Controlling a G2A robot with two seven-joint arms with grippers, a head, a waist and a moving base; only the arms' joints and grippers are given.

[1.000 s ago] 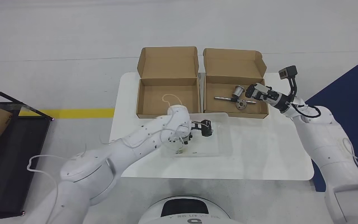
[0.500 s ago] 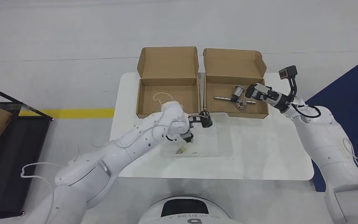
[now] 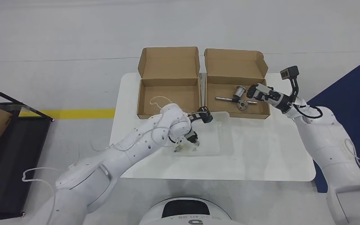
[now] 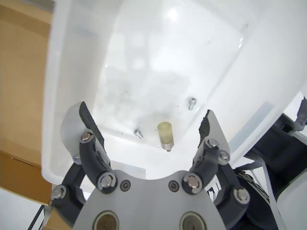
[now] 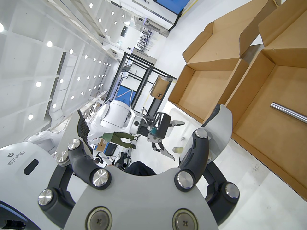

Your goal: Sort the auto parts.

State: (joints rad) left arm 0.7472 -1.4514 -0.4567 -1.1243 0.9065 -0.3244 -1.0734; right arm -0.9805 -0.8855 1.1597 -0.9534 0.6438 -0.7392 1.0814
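My left gripper [image 4: 148, 123] hangs open over a clear plastic tray [image 4: 79, 48] with nothing between its fingers. On the tray floor below it lie a yellowish cylinder with a metal tip [image 4: 165, 135] and two small bolts [image 4: 191, 102] [image 4: 138, 133]. In the top view the left gripper [image 3: 198, 129] is over the tray [image 3: 225, 116] at the table's middle. My right gripper [image 3: 251, 92] is open and empty above the right cardboard box [image 3: 264, 115], which holds a metal rod [image 3: 228, 99], a flanged part [image 3: 242, 104] and a short cylinder [image 3: 240, 90]. In the right wrist view the right gripper [image 5: 150, 113] is near the rod [image 5: 287, 114].
The left cardboard box [image 3: 169, 98] stands beside the right one at the back of the white table [image 3: 270, 152], both with lids folded back. Bare table surface lies at the front right. A black rack [image 3: 14, 146] stands on the floor far left.
The left wrist has turned above the tray and its gripper has shifted slightly away from the boxes. The right arm has kept still.
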